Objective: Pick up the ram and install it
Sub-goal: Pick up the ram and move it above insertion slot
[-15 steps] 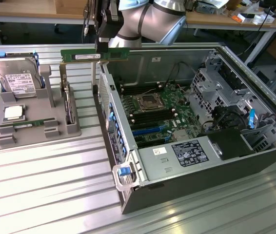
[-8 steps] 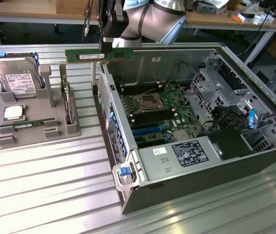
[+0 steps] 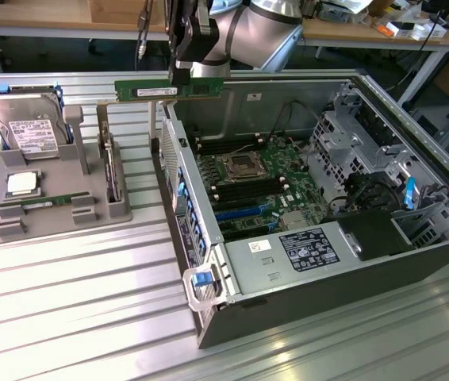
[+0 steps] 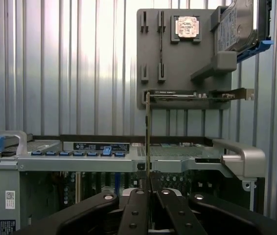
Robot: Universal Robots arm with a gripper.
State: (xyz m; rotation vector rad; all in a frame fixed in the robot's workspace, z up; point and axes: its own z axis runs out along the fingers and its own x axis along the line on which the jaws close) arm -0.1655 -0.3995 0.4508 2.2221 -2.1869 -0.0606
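The ribbed metal desk (image 3: 66,270) carries everything. On the exterior view's right, an open computer case (image 3: 328,294) lies on its side, its inside facing up. The robot arm (image 3: 264,32) reaches in from the far edge of the desk, above the case's far corner.

A grey holder (image 3: 90,190) sits on the desk just beside the case, on the exterior view's left. Inside the case, the motherboard (image 3: 256,190) lies flat, with rows of long memory slots on either side of its central socket. A silver hard drive (image 3: 30,131) with a white label stands tilted at the back of the holder.

The gripper (image 3: 180,79) is closed on the ram (image 3: 141,90), pinching it near the middle of its length. The green stick hangs level in the air, long edge horizontal, above the case's far corner on the holder side. It is well clear of both the holder and the motherboard, and it is not seated in any slot. In the wrist view it appears edge-on, as a thin line rising from between the black fingers (image 4: 136,210).

A small square processor chip (image 3: 22,184) rests in the holder, in front of the hard drive.
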